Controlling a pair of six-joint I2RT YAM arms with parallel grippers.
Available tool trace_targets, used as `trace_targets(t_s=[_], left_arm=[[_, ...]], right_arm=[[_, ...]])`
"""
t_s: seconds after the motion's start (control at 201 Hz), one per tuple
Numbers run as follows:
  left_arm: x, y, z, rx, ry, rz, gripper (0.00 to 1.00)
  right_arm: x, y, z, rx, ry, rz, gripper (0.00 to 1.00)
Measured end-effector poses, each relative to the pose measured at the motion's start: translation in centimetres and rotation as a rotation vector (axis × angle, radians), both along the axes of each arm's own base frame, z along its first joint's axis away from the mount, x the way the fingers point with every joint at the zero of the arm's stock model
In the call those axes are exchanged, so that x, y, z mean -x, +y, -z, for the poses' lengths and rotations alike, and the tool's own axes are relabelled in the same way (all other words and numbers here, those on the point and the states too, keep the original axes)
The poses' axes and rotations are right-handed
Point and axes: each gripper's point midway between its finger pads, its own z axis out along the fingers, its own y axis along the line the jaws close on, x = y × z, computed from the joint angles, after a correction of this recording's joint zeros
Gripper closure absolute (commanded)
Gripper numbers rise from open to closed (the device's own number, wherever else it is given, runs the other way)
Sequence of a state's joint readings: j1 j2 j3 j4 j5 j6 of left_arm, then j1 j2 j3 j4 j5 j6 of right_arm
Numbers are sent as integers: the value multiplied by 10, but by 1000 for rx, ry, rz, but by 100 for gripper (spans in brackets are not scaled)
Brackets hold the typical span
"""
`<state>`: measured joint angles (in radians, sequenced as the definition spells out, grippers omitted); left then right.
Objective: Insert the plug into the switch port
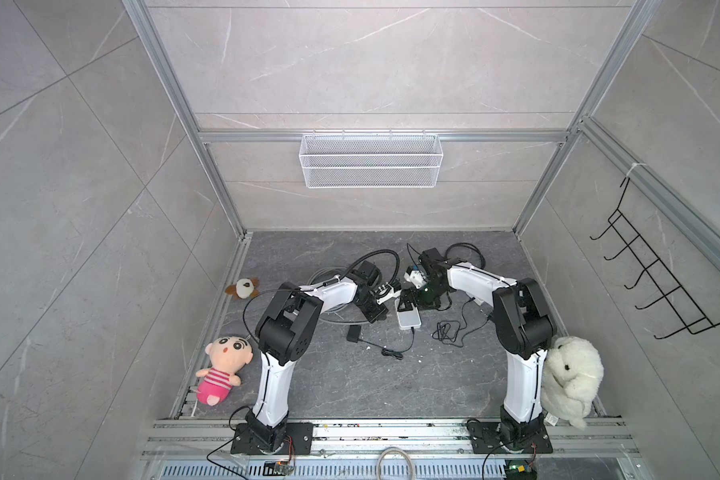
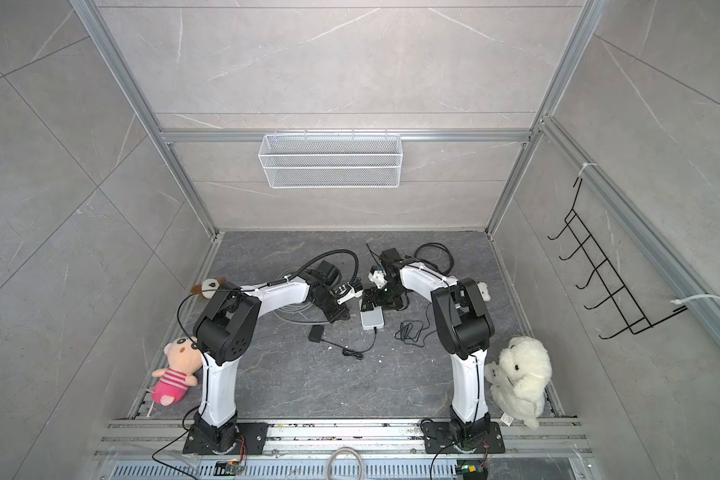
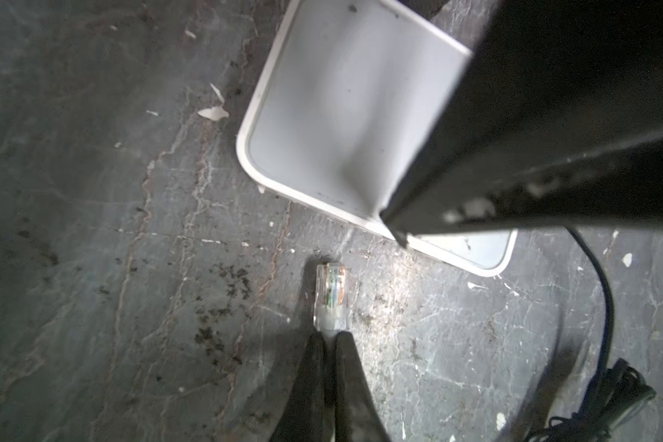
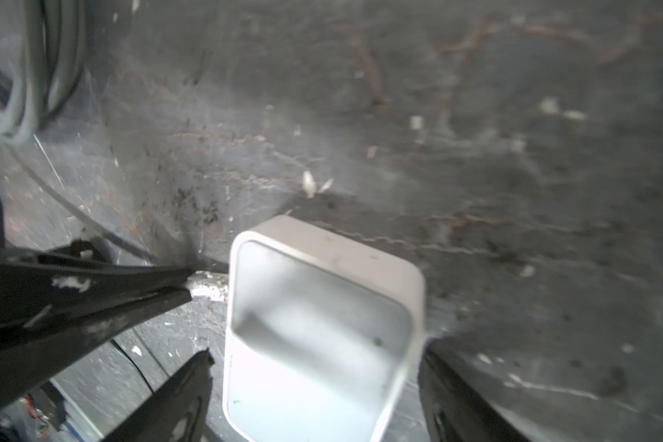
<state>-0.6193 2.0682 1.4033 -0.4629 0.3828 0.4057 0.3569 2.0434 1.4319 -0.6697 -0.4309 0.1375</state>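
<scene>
The plug [image 3: 330, 296], a clear connector with coloured wires visible inside, is pinched at its cable end by the left end effector [image 3: 330, 338], whose fingers [image 3: 351, 382] are pressed together just behind it. Its tip is pointed at the side wall of the white switch [image 3: 341, 114]. In the right wrist view the tip is seen right at that wall; whether it sits inside a port cannot be told. The switch is laid flat on the dark counter [image 1: 391, 386] and is straddled by the right end effector [image 4: 318, 352], whose fingers [image 4: 177, 394] are spread to either side of the box, a narrow gap being visible at one of them. In both top views the switch is found mid-counter, between the two arms. A black adapter [image 1: 354, 333] is laid near it, and a tangled black cord [image 1: 447, 332] is seen on its other side. A grey cable coil [image 1: 329, 286] is partly covered by the left arm. A striped plush doll [image 1: 221, 370] and a white plush animal [image 1: 570, 374] are set at the counter's edges.
</scene>
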Motion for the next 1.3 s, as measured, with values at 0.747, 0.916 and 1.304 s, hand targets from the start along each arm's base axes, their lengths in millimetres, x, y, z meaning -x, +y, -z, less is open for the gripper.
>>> trace_targets(t_s=[0.747,0.916,1.304], left_arm=[[5,-17,0,42,-66,72,100],[8,-16,-2,50,-73,80,100],[5,-16,-8,84,-94,78,100]], right_arm=[[1,-10,5,-33,63,94,45],[2,-9,7,-34,69,93,47],[3,-8,8,-23,69,81,51]])
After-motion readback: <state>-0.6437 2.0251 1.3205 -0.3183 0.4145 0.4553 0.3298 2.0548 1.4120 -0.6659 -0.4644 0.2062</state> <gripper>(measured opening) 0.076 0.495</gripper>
